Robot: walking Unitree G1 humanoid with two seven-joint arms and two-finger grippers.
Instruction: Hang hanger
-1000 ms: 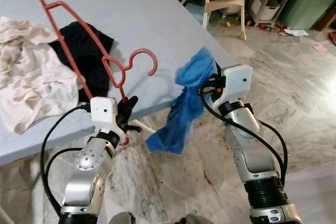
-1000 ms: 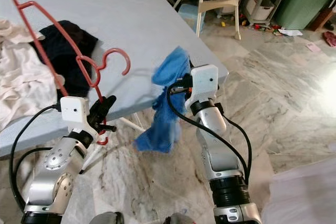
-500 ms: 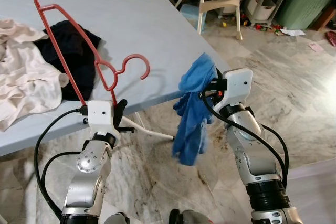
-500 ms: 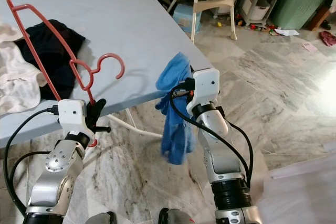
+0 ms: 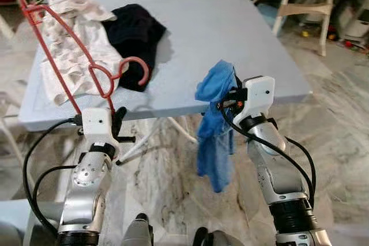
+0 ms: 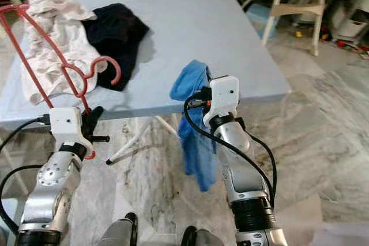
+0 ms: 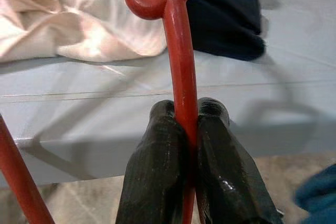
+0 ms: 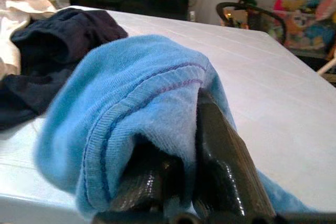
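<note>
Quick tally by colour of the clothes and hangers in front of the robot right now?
Red hanger: 1
Blue garment: 1
Black garment: 1
Cream garment: 1
Total: 4

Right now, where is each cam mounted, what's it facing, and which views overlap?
Left eye, right eye: head stereo pair, looking down at the table; both arms show, left end effector and right end effector.
Left wrist: along its fingers, clamped on the red hanger.
Right wrist: along its fingers, in the blue garment.
Shared: both wrist views catch the black garment.
</note>
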